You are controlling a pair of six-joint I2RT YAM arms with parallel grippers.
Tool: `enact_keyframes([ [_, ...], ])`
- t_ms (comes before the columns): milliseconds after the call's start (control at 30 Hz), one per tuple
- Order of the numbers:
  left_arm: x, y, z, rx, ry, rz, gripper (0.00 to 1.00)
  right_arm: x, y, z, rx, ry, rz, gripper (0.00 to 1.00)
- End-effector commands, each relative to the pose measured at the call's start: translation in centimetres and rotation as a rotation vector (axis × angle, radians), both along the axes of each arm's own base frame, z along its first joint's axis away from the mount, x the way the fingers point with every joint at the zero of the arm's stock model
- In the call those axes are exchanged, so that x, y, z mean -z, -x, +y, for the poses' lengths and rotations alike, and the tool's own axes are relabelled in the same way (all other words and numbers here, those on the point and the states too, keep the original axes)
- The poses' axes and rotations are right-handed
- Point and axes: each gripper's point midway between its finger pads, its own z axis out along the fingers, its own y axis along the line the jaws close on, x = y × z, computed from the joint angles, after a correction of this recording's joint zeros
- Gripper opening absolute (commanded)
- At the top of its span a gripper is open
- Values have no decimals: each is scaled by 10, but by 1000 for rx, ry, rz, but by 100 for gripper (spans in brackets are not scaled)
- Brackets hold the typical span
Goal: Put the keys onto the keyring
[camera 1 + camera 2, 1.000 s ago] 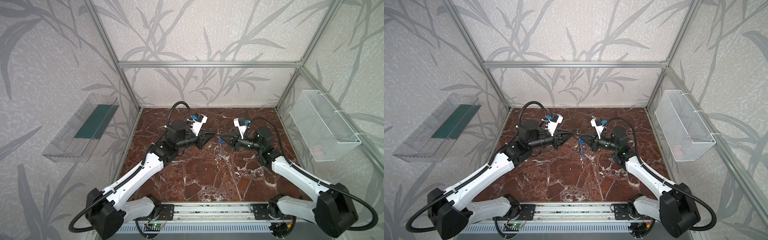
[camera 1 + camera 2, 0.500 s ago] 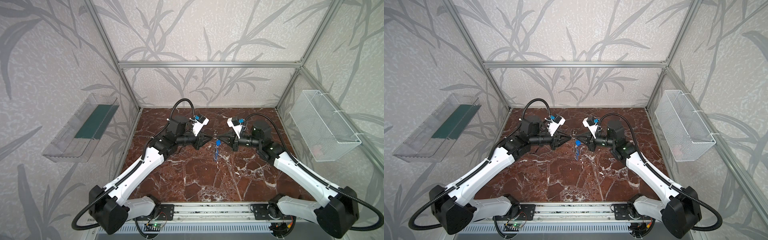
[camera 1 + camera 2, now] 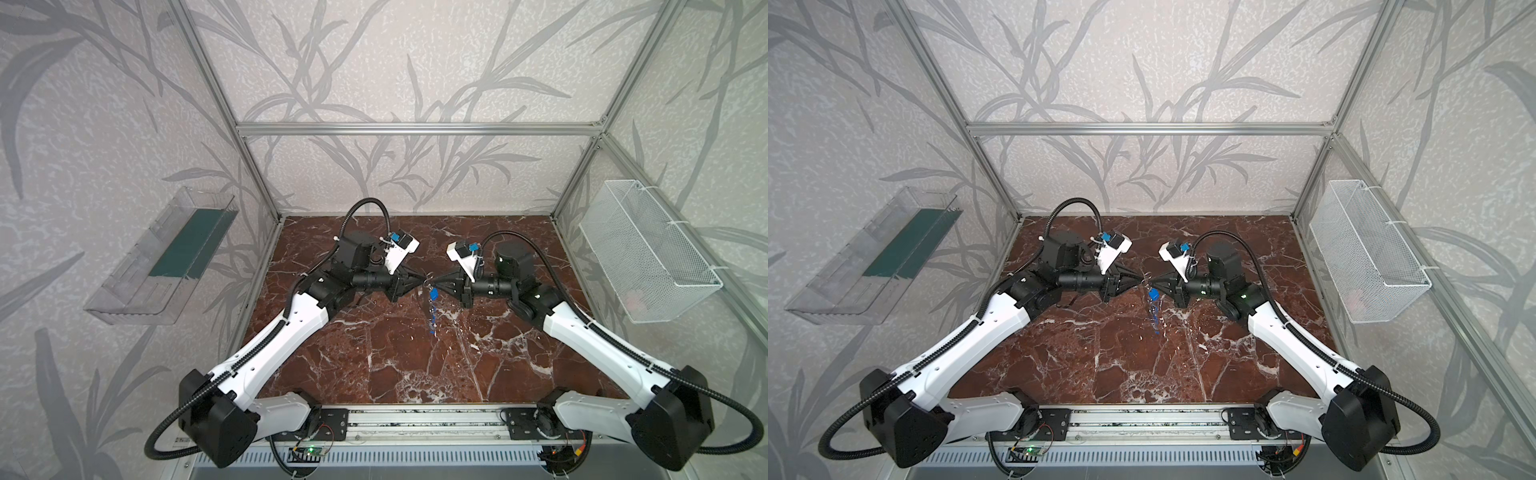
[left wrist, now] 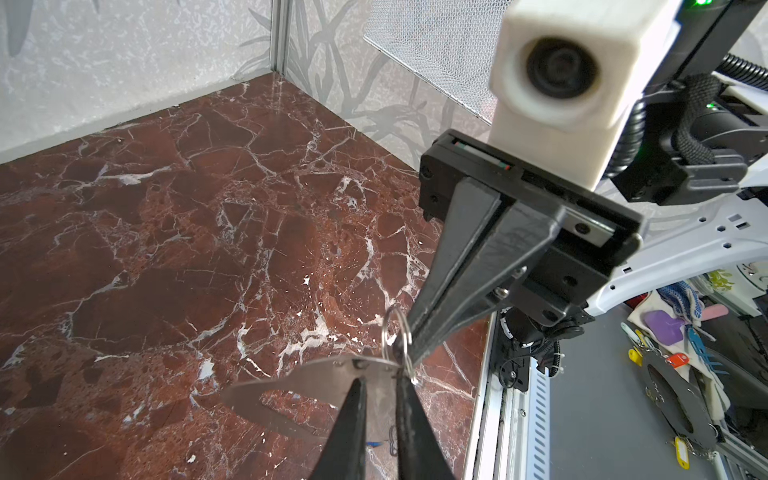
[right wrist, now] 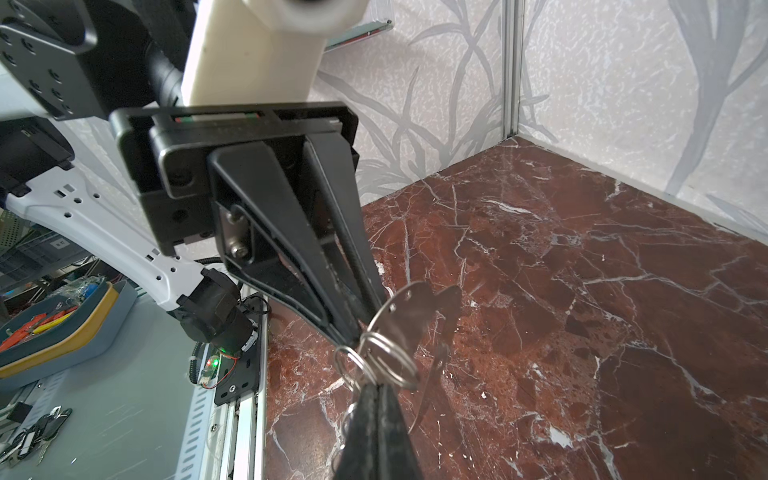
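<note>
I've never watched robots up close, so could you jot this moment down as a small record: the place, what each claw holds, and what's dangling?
setting: red marble tabletop inside a walled enclosure
left gripper: slightly open beside the keyring, a flat grey metal plate held in the air
right gripper: shut on split rings at the plate's edge
keys: blue-tagged, hanging below where the grippers meet
side walls: wire basket, clear tray
</note>
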Motion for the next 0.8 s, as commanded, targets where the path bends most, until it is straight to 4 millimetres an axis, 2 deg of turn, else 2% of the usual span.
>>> enact_keyframes([
  [0,-10,-5,5,-30,3,-48,11,-18,-2,2,0,-22,-50,0],
  [133,-15,-10,16,-91,14,-78,10,-20,-2,0,16,-29,-64,0],
  [233,-15,-6,19,-82,16,-76,11,-19,-3,0,16,-29,-61,0],
  [400,-14,6,12,-11,45,-44,11,-20,-2,2,5,-36,-57,0],
  [767,-8,7,4,42,50,13,11,-17,1,6,-11,-30,-53,0],
])
